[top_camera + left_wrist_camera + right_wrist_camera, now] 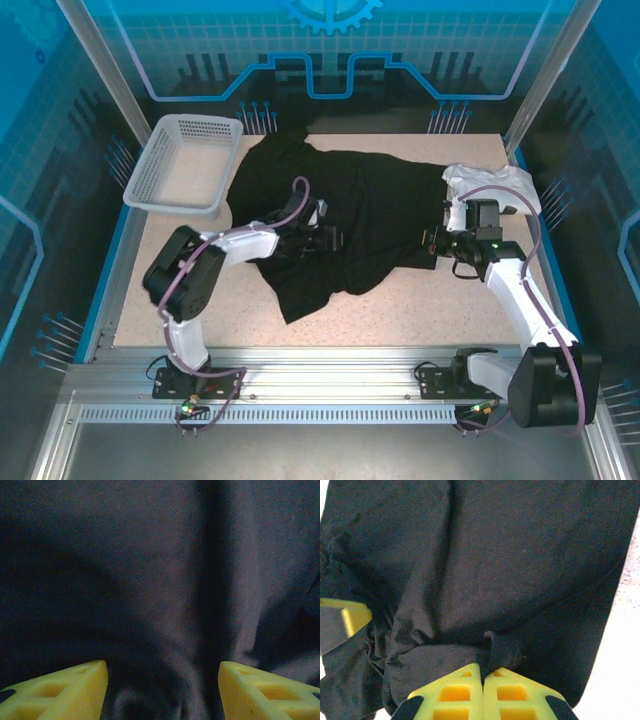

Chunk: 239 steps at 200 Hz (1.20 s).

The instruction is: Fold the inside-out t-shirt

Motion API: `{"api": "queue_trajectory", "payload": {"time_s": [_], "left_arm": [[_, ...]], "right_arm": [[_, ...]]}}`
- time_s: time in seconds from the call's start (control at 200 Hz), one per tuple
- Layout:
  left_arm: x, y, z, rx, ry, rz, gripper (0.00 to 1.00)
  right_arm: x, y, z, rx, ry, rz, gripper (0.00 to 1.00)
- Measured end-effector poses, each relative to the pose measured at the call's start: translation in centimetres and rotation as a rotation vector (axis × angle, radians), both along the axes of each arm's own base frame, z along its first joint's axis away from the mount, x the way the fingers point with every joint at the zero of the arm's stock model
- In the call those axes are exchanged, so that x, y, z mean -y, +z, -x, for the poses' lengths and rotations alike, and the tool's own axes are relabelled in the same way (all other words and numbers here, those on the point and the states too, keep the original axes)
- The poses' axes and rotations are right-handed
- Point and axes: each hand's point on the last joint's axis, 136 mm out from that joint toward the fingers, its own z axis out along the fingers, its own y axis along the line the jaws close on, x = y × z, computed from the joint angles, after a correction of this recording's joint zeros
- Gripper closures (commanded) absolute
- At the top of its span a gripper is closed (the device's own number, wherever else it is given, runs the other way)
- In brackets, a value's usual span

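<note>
The inside-out t-shirt (370, 215) is black and lies crumpled across the middle of the table. My left gripper (322, 235) hovers over its left half. In the left wrist view its yellow fingers (75, 690) stand wide apart, and wrinkled black cloth (160, 570) lies between and beyond them, so the left gripper (162, 675) is open. My right gripper (437, 242) sits at the shirt's right edge. In the right wrist view that gripper (483, 671) is shut, with a small bunch of the black cloth (502, 650) pinched at its tips. No label shows.
A white mesh basket (185, 160) stands at the back left corner. A small white garment (495, 185) lies at the back right, just behind the right wrist. Bare speckled tabletop (420, 310) runs along the front of the shirt.
</note>
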Motion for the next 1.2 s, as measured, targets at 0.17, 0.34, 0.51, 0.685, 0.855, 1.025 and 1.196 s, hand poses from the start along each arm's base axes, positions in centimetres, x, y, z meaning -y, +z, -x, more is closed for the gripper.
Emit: {"api": "queue_trajectory", "payload": {"time_s": [0.17, 0.34, 0.51, 0.685, 0.855, 1.025, 1.196], "left_arm": [[-3.6, 1.8, 9.1, 0.027, -0.015, -0.148, 0.37], [-5.5, -0.1, 16.6, -0.058, -0.057, -0.282, 0.37], [-7.3, -2.8, 19.3, -0.160, -0.062, -0.389, 0.39], [-7.6, -4.8, 19.6, -0.208, -0.062, -0.449, 0.47], [-7.9, -5.0, 19.5, -0.208, -0.059, -0.501, 0.66], [-7.9, -5.1, 19.3, -0.193, -0.066, -0.535, 0.91], [-7.8, -4.8, 19.2, -0.175, -0.062, -0.524, 1.00]], "right_arm": [[0.0, 0.0, 0.3, 0.004, -0.001, 0.003, 1.00], [0.1, 0.0, 0.4, 0.006, 0.002, 0.010, 1.00], [0.1, 0.1, 0.5, 0.010, 0.004, 0.012, 1.00], [0.1, 0.3, 0.5, 0.018, 0.007, 0.014, 1.00], [0.1, 0.9, 0.7, 0.037, 0.007, 0.015, 1.00], [0.1, 0.6, 0.9, 0.032, 0.007, 0.015, 1.00], [0.1, 0.5, 0.9, 0.030, 0.005, 0.017, 1.00]]}}
